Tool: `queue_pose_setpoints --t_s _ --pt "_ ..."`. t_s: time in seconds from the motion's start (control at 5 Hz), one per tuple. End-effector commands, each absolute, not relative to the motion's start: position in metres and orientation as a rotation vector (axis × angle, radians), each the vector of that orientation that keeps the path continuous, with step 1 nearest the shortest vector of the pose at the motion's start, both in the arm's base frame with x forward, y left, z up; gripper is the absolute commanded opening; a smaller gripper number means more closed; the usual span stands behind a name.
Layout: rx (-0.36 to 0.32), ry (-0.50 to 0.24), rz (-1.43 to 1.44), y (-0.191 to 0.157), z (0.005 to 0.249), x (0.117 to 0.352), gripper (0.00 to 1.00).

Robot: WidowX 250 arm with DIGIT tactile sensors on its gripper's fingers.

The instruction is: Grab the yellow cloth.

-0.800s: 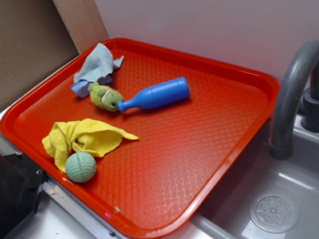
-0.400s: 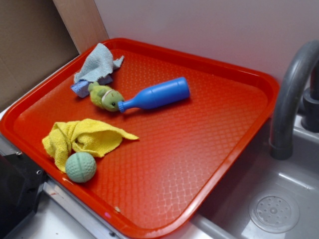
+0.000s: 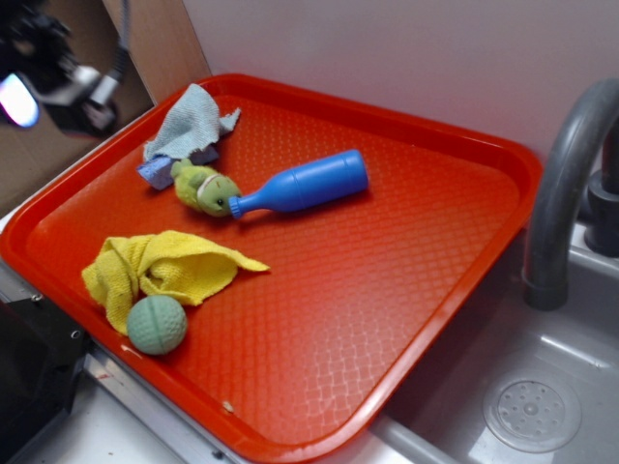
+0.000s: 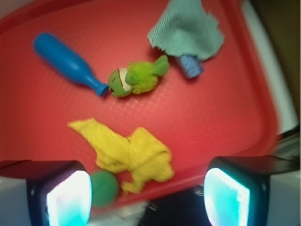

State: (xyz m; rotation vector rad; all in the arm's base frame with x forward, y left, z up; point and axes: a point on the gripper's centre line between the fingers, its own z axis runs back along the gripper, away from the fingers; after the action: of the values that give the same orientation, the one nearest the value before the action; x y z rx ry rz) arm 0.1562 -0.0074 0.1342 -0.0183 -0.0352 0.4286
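Note:
The yellow cloth [image 3: 160,273] lies crumpled on the red tray [image 3: 406,242] near its front left corner, one pointed corner stretching right. It also shows in the wrist view [image 4: 129,153]. A pale green ball [image 3: 156,324] touches its front edge. My gripper [image 3: 53,82] is a blurred shape high at the upper left, beyond the tray's left rim and far from the cloth. In the wrist view my gripper [image 4: 148,200] is open and empty, its two pads wide apart, with the cloth and ball [image 4: 103,188] below between them.
A pale blue-grey cloth [image 3: 191,123] over a small blue block [image 3: 158,171], a green plush toy [image 3: 206,189] and a blue bottle-shaped pin [image 3: 305,184] lie at the tray's back left. A grey faucet [image 3: 566,184] and sink [image 3: 532,406] stand at the right.
My gripper has come into the exterior view at the upper left; it was out of view in both earlier frames. The objects on the tray have not moved.

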Motion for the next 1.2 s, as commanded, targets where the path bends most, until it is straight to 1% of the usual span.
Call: queue_pose_setpoints --t_s 0.0,0.2,0.4,0.6,0.8,1.0 --pt "-0.097 -0.101 0.412 -0.019 0.068 0.16 1.0" --pt "-0.054 -0.086 0.329 -0.03 0.051 0.161 1.0" --pt "-0.013 -0.042 0.354 -0.034 0.034 0.158 1.0" --pt "0.068 -0.043 0.396 -0.035 0.021 0.156 0.0" --pt "0.078 -0.065 0.391 -0.039 0.031 0.154 0.0" --pt "0.074 -0.079 0.346 -0.033 0.053 0.153 0.0"
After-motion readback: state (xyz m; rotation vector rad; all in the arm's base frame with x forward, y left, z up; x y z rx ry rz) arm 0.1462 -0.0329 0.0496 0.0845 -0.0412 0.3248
